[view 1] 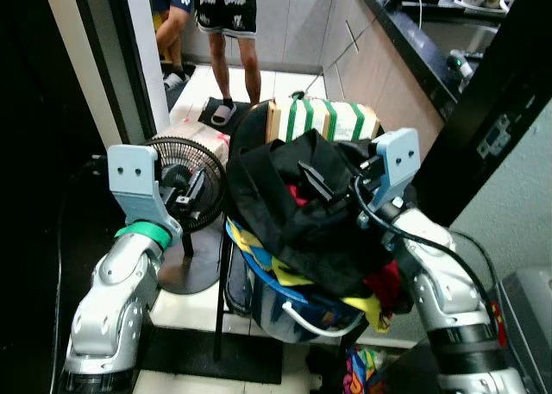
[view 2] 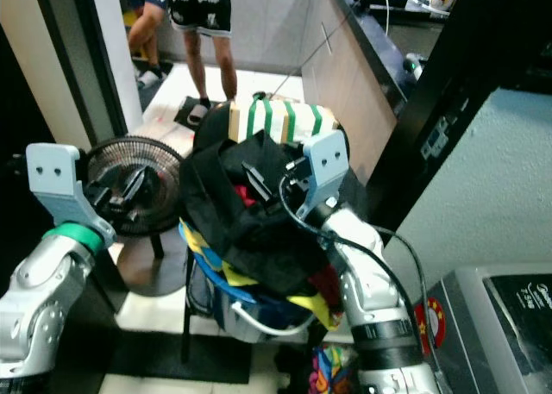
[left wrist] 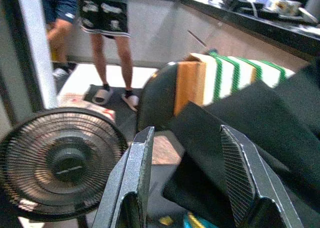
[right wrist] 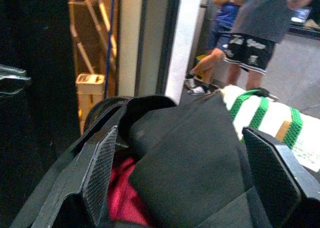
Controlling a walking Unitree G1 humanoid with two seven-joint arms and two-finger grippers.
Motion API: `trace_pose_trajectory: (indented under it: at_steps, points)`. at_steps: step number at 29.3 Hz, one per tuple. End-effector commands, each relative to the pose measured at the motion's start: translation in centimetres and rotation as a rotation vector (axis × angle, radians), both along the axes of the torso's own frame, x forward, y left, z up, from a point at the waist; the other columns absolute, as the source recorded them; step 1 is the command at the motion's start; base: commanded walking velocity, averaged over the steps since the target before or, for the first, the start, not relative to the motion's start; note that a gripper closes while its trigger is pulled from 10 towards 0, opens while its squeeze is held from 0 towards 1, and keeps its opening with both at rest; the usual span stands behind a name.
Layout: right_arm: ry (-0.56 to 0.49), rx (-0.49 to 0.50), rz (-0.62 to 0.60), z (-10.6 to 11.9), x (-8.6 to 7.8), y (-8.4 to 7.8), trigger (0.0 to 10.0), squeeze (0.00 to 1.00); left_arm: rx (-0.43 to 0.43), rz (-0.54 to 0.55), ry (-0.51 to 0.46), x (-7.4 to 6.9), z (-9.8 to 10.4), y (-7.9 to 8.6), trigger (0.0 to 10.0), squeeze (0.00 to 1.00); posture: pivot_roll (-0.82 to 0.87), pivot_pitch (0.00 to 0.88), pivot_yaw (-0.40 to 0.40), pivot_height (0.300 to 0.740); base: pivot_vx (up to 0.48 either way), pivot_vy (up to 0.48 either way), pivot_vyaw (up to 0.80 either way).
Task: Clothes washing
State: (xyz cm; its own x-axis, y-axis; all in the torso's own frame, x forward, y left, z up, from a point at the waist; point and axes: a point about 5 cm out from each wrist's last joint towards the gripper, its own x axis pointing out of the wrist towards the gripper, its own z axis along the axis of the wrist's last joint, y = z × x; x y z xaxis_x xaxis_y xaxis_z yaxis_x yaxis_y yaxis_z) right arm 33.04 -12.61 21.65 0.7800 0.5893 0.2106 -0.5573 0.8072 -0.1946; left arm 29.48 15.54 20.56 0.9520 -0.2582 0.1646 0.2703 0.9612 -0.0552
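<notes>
A heap of clothes (view 1: pixel 302 213), mostly black with red, yellow and blue pieces, overflows a basket (view 1: pixel 293 312) on a dark chair right in front of me. My right gripper (view 1: pixel 323 183) lies open on top of the black garment (right wrist: pixel 190 158), its fingers (right wrist: pixel 100 168) spread wide over the cloth. To the left of the heap my left gripper (view 1: pixel 194 191) is open in the air, and its fingers (left wrist: pixel 135 173) point at the edge of the black cloth (left wrist: pixel 210 153).
A black floor fan (view 1: pixel 185 165) stands just behind the left gripper. A green-striped white box (view 1: pixel 332 118) sits behind the heap. Two people's legs (view 1: pixel 237 49) stand on the tiled floor. A dark counter (view 1: pixel 414 40) runs along the right, and a washing machine (view 2: pixel 500 325) is at the lower right.
</notes>
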Motion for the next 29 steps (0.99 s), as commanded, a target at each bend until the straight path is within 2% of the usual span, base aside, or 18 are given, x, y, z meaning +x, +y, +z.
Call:
trace_pose_trajectory:
  at_steps: [1, 3, 5, 9, 10, 11, 12, 14, 17, 18, 19, 22, 29]
  points:
    - [-0.007, -0.031, 0.000, -0.2, -0.2, -0.2, 10.0, 1.00, 0.005, -0.027, 0.012, -0.3, -0.2, -0.3, 10.0, 0.00, 0.12, 0.013, 0.006, 0.740, 0.000, 0.000, 0.00]
    - [-0.051, -0.088, -0.038, -0.5, -0.4, -0.7, 10.0, 1.00, 0.003, -0.053, 0.019, -0.6, -0.3, -0.7, 10.0, 0.00, 0.12, 0.019, 0.009, 0.740, 0.000, 0.000, 0.00]
    - [-0.051, -0.088, -0.038, -0.5, -0.4, -0.7, 10.0, 1.00, 0.003, -0.053, 0.019, -0.6, -0.3, -0.7, 10.0, 0.00, 0.12, 0.019, 0.009, 0.740, 0.000, 0.000, 0.00]
    - [-0.116, -0.068, -0.114, -0.9, -0.7, -0.5, 10.0, 1.00, -0.005, -0.082, 0.020, -0.6, -0.3, -1.1, 10.0, 0.00, 0.11, 0.025, 0.012, 0.740, 0.000, 0.000, 0.00]
    - [-0.114, -0.055, -0.174, -1.1, -0.5, -0.8, 10.0, 0.86, -0.007, -0.089, 0.020, -0.6, -0.2, -1.2, 10.0, 0.00, 0.11, 0.028, 0.013, 0.740, 0.000, 0.000, 0.00]
    - [-0.105, -0.052, -0.242, -1.5, -0.1, -1.5, 10.0, 0.00, -0.007, -0.095, 0.020, -0.6, -0.2, -1.2, 10.0, 0.00, 0.12, 0.029, 0.012, 0.740, 0.000, 0.000, 0.00]
    - [-0.105, -0.052, -0.242, -1.5, -0.1, -1.5, 10.0, 0.00, -0.007, -0.095, 0.020, -0.6, -0.2, -1.2, 10.0, 0.00, 0.12, 0.029, 0.012, 0.740, 0.000, 0.000, 0.00]
    - [-0.099, -0.076, -0.322, -2.2, 0.4, -2.8, 10.0, 0.00, -0.006, -0.103, 0.022, -0.7, -0.1, -1.3, 10.0, 0.00, 0.12, 0.029, 0.013, 0.740, 0.000, 0.000, 0.00]
    - [-0.101, -0.129, -0.332, -2.9, 0.5, -3.6, 10.0, 0.00, -0.003, -0.110, 0.024, -0.8, -0.1, -1.3, 10.0, 0.00, 0.12, 0.029, 0.013, 0.740, 0.000, 0.000, 0.00]
    - [-0.101, -0.129, -0.332, -2.9, 0.5, -3.6, 10.0, 0.00, -0.003, -0.110, 0.024, -0.8, -0.1, -1.3, 10.0, 0.00, 0.12, 0.029, 0.013, 0.740, 0.000, 0.000, 0.00]
    - [-0.114, -0.201, -0.310, -3.9, 0.3, -3.6, 10.0, 0.00, 0.002, -0.117, 0.025, -0.9, -0.1, -1.3, 10.0, 0.00, 0.12, 0.029, 0.013, 0.740, 0.000, 0.000, 0.00]
    - [-0.118, -0.269, -0.282, -4.9, 0.0, -3.4, 10.0, 0.00, 0.012, -0.127, 0.024, -0.9, 0.0, -1.5, 10.0, 0.00, 0.12, 0.031, 0.015, 0.740, 0.000, 0.000, 0.00]
    - [-0.132, -0.309, -0.273, -5.2, -0.2, -3.0, 10.0, 0.00, 0.019, -0.130, 0.023, -0.9, 0.0, -1.5, 10.0, 0.00, 0.12, 0.031, 0.015, 0.740, 0.000, 0.000, 0.00]
